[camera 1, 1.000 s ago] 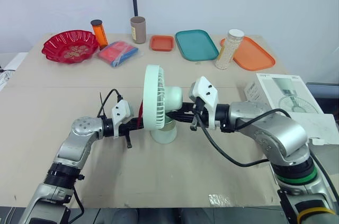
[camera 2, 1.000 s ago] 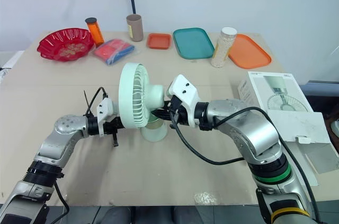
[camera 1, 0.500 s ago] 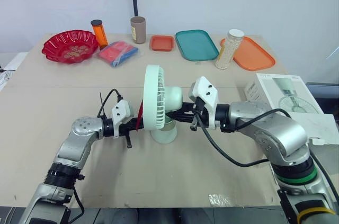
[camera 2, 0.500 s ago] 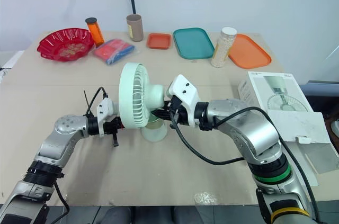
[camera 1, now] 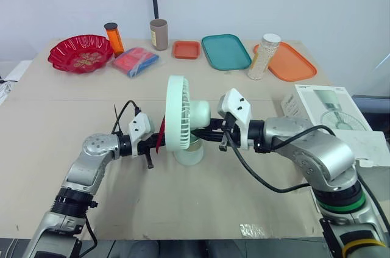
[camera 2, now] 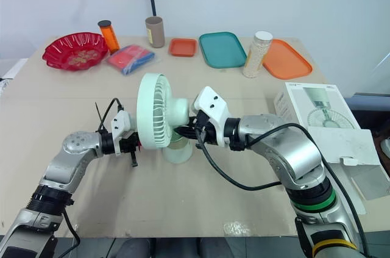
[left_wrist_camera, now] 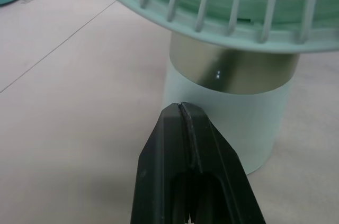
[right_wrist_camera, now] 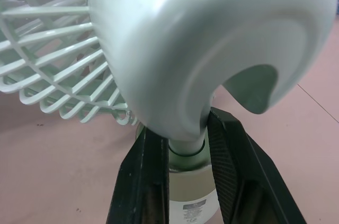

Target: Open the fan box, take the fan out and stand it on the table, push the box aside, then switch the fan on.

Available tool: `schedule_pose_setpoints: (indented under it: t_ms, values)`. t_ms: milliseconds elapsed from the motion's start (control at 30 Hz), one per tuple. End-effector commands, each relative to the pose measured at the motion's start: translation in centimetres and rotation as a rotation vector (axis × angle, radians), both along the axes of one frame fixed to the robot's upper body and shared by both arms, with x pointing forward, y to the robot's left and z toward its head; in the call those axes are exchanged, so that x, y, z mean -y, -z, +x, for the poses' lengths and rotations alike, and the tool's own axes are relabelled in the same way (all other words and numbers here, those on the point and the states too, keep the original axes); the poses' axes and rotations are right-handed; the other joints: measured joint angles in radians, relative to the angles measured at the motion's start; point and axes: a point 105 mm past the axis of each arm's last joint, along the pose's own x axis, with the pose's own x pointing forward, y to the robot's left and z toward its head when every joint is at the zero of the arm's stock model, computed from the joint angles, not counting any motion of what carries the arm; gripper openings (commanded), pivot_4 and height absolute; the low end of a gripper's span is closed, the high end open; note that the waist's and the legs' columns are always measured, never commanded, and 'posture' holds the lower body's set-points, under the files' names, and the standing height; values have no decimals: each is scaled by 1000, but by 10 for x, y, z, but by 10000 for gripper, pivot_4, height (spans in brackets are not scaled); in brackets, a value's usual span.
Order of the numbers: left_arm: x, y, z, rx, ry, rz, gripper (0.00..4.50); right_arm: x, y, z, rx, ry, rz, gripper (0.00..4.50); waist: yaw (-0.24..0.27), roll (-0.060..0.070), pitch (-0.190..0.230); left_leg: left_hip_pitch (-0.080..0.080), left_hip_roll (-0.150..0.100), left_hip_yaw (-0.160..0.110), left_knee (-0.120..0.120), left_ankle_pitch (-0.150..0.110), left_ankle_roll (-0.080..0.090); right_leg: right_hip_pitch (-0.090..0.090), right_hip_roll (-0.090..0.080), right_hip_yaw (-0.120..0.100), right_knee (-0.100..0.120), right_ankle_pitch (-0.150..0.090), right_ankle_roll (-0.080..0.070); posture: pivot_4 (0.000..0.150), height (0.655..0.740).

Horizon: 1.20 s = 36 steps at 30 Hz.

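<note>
A mint-green fan (camera 1: pixel 181 119) stands upright on the table's middle, on its round base (camera 1: pixel 188 153). My right gripper (right_wrist_camera: pixel 185 138) comes in from the right and is shut on the fan's neck, one black finger (right_wrist_camera: pixel 144 171) on each side. From the left, my left gripper (left_wrist_camera: pixel 181 108) is shut with nothing in it, its tip right at the base (left_wrist_camera: pixel 233 123); I cannot tell whether it touches. The white fan box (camera 1: pixel 334 116) lies flat at the table's right edge.
Along the back stand a red bowl (camera 1: pixel 81 52), an orange bottle (camera 1: pixel 113 37), a blue-red packet (camera 1: pixel 135 61), a brown cup (camera 1: pixel 159 33), a small orange tray (camera 1: pixel 186 49), a teal tray (camera 1: pixel 226 51), a bead-filled bottle (camera 1: pixel 264 56) and an orange tray (camera 1: pixel 292 63).
My left gripper has risen slightly. The fan and my right gripper have stayed put.
</note>
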Motion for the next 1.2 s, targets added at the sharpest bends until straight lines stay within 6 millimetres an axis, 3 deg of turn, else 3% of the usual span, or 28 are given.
schedule_pose_setpoints:
  t_ms: [33, 167, 400, 800, 1200]
  values:
    - [9, -11, -6, 38, 42, -28, 358, 1, 4, -3, -21, 0, -17, 9180, 0, 0, 0, 0, 0, 0, 0, 0, 0, 0, 0, 0, 0, 0, 0, 1500, 7400]
    - [6, -13, -6, 40, 31, -26, 358, 2, 4, -3, -22, 1, -18, 9180, 0, 0, 0, 0, 0, 0, 0, 0, 0, 0, 0, 0, 0, 0, 0, 1500, 7400]
    - [-24, -23, -1, 39, -98, -39, 358, 5, 0, -8, -30, -1, -25, 9180, -1, 0, 0, 0, 0, 0, 0, 0, 0, 0, 0, 0, 0, 0, 0, 1500, 7400]
    - [-45, -26, -17, -4, -272, -104, 358, 16, -10, -16, -64, 14, -48, 9180, -1, 0, 0, 0, 0, 0, 0, 0, 0, 0, 0, 0, -1, 0, 0, 1500, 7400]
    - [-35, -17, -32, -51, -291, -129, 358, 22, -10, -21, -79, 20, -68, 9180, 1, 0, 0, -1, 0, 0, -1, -1, 1, 0, 0, 0, -2, 0, 0, 1500, 7400]
